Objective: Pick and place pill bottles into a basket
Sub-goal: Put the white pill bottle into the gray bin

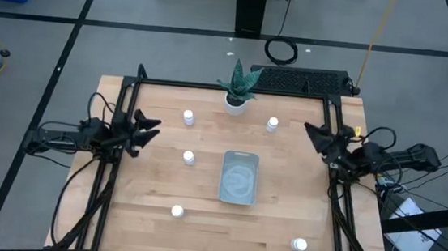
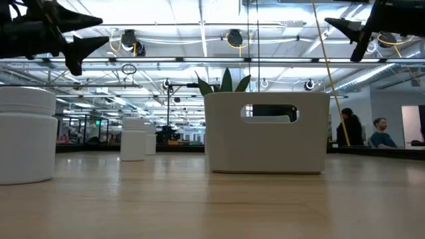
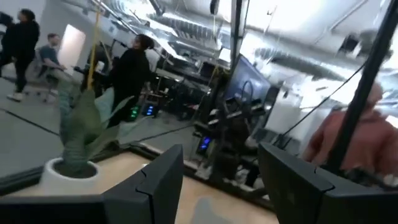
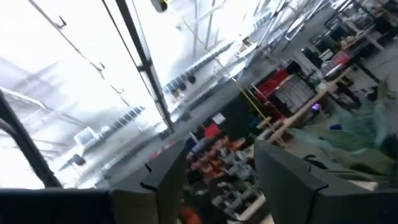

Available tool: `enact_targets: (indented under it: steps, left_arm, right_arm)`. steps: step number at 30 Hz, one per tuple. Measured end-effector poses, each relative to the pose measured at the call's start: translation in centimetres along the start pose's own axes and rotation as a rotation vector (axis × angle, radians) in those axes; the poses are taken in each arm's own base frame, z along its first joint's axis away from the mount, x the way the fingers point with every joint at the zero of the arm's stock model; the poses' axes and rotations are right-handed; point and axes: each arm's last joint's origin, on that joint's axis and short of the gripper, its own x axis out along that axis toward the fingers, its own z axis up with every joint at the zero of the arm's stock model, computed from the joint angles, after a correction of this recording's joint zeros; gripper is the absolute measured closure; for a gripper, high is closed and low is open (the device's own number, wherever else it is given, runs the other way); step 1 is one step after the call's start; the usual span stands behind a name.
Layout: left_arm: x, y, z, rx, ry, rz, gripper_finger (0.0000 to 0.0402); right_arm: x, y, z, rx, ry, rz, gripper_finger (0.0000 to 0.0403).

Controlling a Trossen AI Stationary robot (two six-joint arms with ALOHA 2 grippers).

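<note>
Overhead: I see the basket (image 1: 240, 177) at table centre, nothing in it. Five pill bottles stand apart on the wood: back left (image 1: 188, 117), back right (image 1: 272, 125), mid-left just beside the basket (image 1: 188, 158), front left (image 1: 176, 212), front right (image 1: 300, 245). Left gripper (image 1: 149, 129) is raised at the left edge, fingers open w/ nothing held. Right gripper (image 1: 313, 134) at the right edge, likewise open, nothing held. Plant pot (image 1: 235, 103) at back centre.
</note>
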Motion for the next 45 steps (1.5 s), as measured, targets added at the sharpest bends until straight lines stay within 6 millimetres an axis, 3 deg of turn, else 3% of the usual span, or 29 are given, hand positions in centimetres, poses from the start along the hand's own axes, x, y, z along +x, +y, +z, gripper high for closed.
enact_targets:
  steps: [5, 10, 15, 19, 22, 27, 32, 36, 39, 45]
  left_arm:
    - [-0.1, 0.4, -1.1, 0.016, 0.107, 0.062, 0.0190]
    - [-0.1, 0.6, -1.5, 0.012, 0.144, 0.087, 0.0190]
    - [-0.3, 0.8, -2.2, 0.061, 0.225, 0.092, 0.0190]
    - [-0.2, 0.8, -1.9, 0.088, 0.189, 0.103, 0.0190]
    - [-0.1, 0.7, -1.4, 0.122, 0.139, 0.102, 0.0190]
    - [-0.1, 0.7, -1.5, 0.182, 0.150, 0.099, 0.0190]
    - [-0.1, 0.6, -1.4, 0.270, 0.146, 0.067, 0.0190]
    - [-0.1, 0.6, -1.4, 0.306, 0.151, 0.055, 0.0190]
    - [-0.1, 0.6, -1.5, 0.320, 0.153, 0.059, 0.0190]
    - [-0.1, 0.6, -1.5, 0.298, 0.152, 0.063, 0.0190]
  right_arm:
    - [0.1, 0.1, 0.7, 0.043, -0.103, -0.048, 0.0222]
    - [0.0, 0.5, 1.6, 0.336, -0.182, -0.002, 0.0222]
    - [0.1, 0.0, 1.3, 0.297, -0.215, -0.115, 0.0222]
    - [0.5, 0.0, 1.6, 0.265, -0.274, -0.188, 0.0223]
    - [2.1, 1.5, 2.0, 0.141, -0.198, -0.162, 0.0223]
    - [5.7, 3.7, 2.3, -0.088, 0.048, -0.329, 0.0222]
    - [8.4, 3.9, 3.0, -0.174, 0.361, -0.556, 0.0203]
    - [10.5, 2.8, 3.3, -0.235, 0.552, -0.670, 0.0166]
    - [12.1, 0.8, 2.6, -0.222, 0.680, -0.706, 0.0132]
    - [14.3, -3.3, 2.0, -0.002, 0.765, -0.762, 0.0073]
